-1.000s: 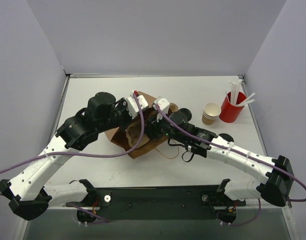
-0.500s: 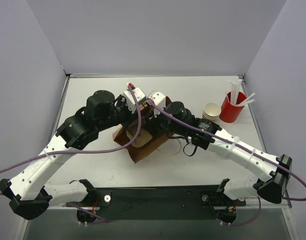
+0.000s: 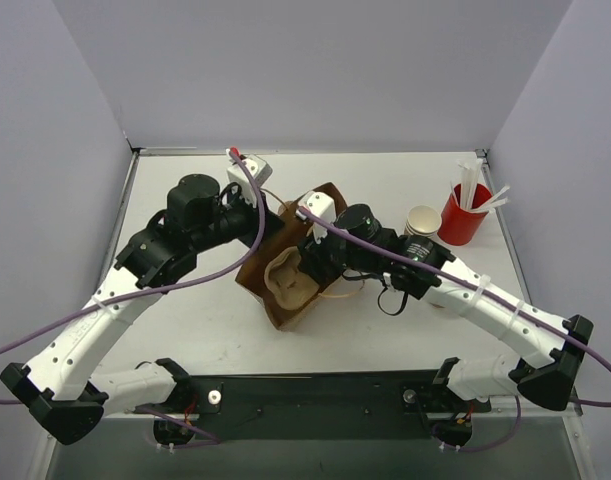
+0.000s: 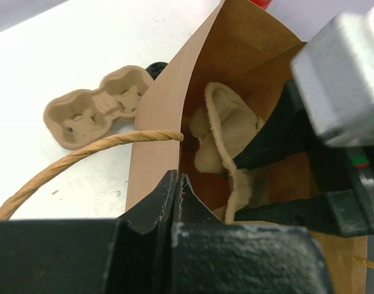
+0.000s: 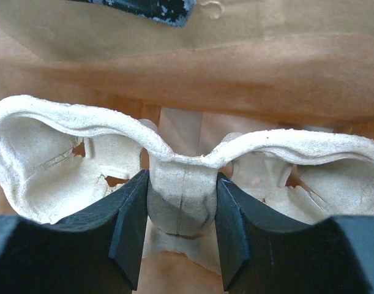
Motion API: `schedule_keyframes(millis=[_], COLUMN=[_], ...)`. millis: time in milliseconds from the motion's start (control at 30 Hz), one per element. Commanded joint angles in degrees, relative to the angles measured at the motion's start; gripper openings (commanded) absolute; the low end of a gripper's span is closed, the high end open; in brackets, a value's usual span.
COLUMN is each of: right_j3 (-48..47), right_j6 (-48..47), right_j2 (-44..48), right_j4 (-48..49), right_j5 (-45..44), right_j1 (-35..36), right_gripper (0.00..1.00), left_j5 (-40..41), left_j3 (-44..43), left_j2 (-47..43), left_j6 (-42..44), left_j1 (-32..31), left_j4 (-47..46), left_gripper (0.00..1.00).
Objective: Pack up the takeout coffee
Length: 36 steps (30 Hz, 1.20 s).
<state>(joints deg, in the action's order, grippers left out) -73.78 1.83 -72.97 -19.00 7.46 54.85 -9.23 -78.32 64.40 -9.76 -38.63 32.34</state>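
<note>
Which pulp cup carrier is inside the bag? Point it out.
The carrier pinched in the right claw, standing on edge inside the paper bag. The other carrier lies flat on the table outside it.

Your left gripper [image 4: 177, 184] has its black fingers pinched together on the upper edge of the open brown kraft paper bag [image 4: 235, 43], right where the twisted paper handle [image 4: 82, 156] curves away to the left. Inside the bag you see a pale moulded pulp cup carrier [image 4: 226, 122] standing on edge, clamped from the right by the black fingers of the right gripper [image 4: 235, 188]. A second tan pulp carrier [image 4: 92, 110] lies flat on the white table [image 4: 64, 49], beyond the bag and apart from it.
</note>
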Motion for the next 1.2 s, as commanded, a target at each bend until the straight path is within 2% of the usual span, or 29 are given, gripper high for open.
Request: schedule_keyframes(millis=[0, 200, 533, 800, 1000, 1167], right_j3=[-2.5, -7.0, -5.2, -2.5, -2.7, -2.4], right_j6=[-1.1, -4.1, -2.5, -1.8, -1.8, -1.8], right_j2=[-3.2, -8.9, -12.6, -12.9, -14.0, -14.4], right_j4=[-3.8, -7.5, -9.6, -10.1, -10.3, -11.1], right_j5=[1.1, 0.0, 0.4, 1.9, 2.6, 2.6], right_j1=[0.3, 0.1, -0.4, -2.1, -2.1, -2.1], right_gripper=[0.37, 0.37, 0.36, 0.37, 0.38, 0.38], left_j5=[-5.3, -6.2, -3.2, 0.1, 0.9, 8.3], left_j3=[-1.0, -2.8, -7.6, -3.7, -2.3, -1.3], left_j2=[1.7, 3.5, 6.2, 4.5, 3.8, 1.4], left_j6=[-5.4, -5.5, -7.9, -16.3, -16.6, -16.1], left_j1=[0.1, 0.1, 0.2, 0.1, 0.2, 0.1], left_j4=[-5.0, -2.7, 2.6, -0.3, -1.0, -0.7], left_gripper=[0.00, 0.00, 0.00, 0.00, 0.00, 0.00])
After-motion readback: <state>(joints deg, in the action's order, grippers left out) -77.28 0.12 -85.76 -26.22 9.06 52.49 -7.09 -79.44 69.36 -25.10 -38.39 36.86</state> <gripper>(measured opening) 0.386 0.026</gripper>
